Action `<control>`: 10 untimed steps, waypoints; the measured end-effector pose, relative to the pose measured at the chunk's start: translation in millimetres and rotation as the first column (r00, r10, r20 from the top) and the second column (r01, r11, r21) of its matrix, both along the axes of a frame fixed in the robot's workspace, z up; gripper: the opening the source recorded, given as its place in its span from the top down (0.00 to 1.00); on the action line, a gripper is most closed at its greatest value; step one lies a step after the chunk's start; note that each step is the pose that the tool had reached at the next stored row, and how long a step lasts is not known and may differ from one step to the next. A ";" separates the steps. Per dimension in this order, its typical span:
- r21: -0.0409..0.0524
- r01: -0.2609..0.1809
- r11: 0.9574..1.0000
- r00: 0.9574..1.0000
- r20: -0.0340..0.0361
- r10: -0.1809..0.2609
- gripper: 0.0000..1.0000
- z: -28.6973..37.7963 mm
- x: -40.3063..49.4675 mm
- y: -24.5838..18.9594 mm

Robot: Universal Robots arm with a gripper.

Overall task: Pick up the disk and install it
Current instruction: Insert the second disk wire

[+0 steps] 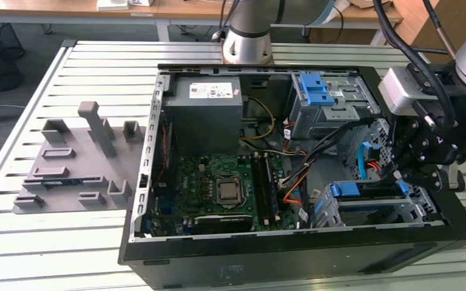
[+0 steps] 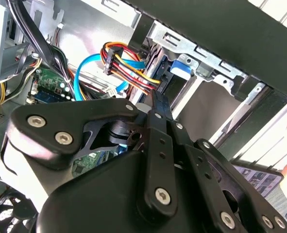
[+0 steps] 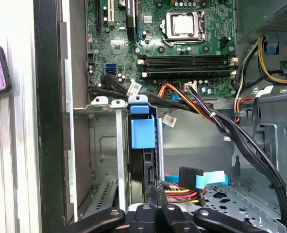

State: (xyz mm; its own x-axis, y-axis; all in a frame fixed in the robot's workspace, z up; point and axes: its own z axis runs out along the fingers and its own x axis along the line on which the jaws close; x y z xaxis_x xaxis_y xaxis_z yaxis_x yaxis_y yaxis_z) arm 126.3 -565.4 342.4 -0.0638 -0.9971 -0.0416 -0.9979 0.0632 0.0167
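The disk stands on edge in the metal drive cage at the corner of the open computer case on the exterior view's right, its blue carrier tab facing up out of the slot. In the second wrist view the same blue tab sits in the cage beside the coloured power wires. My gripper hangs over this cage, and its black fingers are shut together with nothing between them, their tips right at the disk's cabled end.
The case holds a motherboard, a grey power supply and an upper bay with another blue carrier. Black cable bundles and a blue data cable cross near the cage. A grey fixture lies on the slatted table.
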 end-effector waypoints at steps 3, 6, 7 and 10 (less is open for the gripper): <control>0.000 0.000 1.000 1.000 0.000 0.000 0.89 0.0 -3.4 0.0; 0.000 0.000 1.000 1.000 0.000 0.000 0.89 0.0 -7.5 -0.1; 0.000 0.000 1.000 1.000 0.000 0.000 0.89 -0.1 -7.6 -0.1; 0.000 0.000 1.000 1.000 0.000 0.000 0.89 -0.1 -7.6 0.0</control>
State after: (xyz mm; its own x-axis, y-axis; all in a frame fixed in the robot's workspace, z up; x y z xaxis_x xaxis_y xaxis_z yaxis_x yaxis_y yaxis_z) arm 118.7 -565.5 342.3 -0.0638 -0.9971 -0.0416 -0.9979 0.0631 0.0167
